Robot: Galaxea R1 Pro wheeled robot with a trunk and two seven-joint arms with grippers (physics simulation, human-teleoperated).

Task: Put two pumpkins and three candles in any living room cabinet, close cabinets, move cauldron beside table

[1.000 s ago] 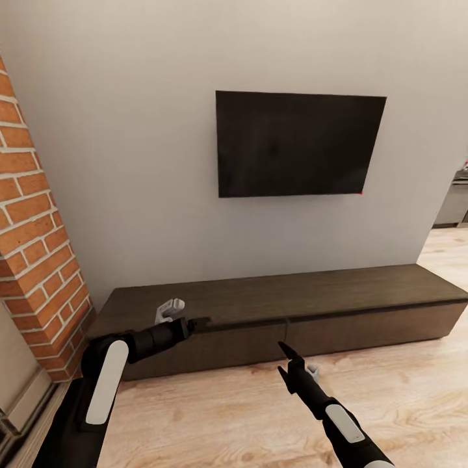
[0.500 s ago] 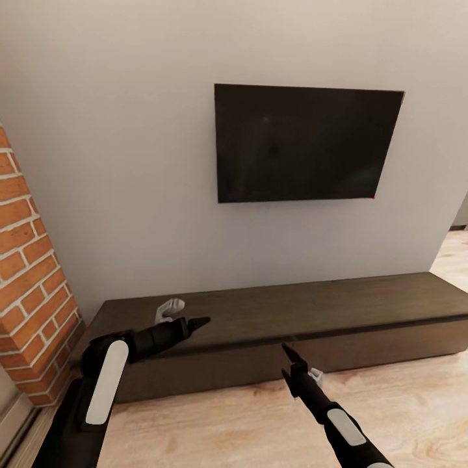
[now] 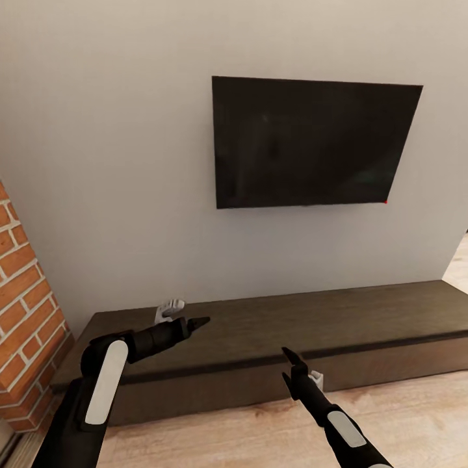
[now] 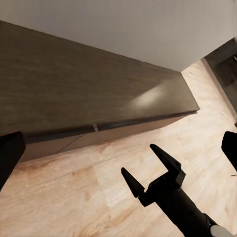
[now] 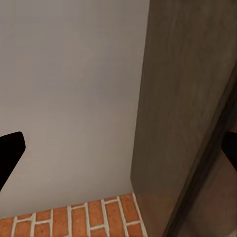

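The cabinet (image 3: 292, 325) is a long, low dark-brown unit against the grey wall, and its drawer fronts (image 4: 128, 129) sit flush. My left gripper (image 3: 197, 322) hovers open over the cabinet's left part with nothing in it. My right gripper (image 3: 289, 365) is open and empty in front of the cabinet's middle, above the floor; the left wrist view shows it too (image 4: 139, 160). The right wrist view looks along the cabinet's end (image 5: 192, 98) toward the wall. The pumpkins, candles, cauldron and table are out of view.
A black television (image 3: 312, 140) hangs on the wall above the cabinet. A red brick pillar (image 3: 23, 325) stands at the cabinet's left end. Light wooden floor (image 3: 403, 416) runs in front and off to the right.
The whole view has shifted: the camera has come closer to the cabinet, and the brick pillar has slid toward the left edge. Both arms hold the same pose, grippers open.
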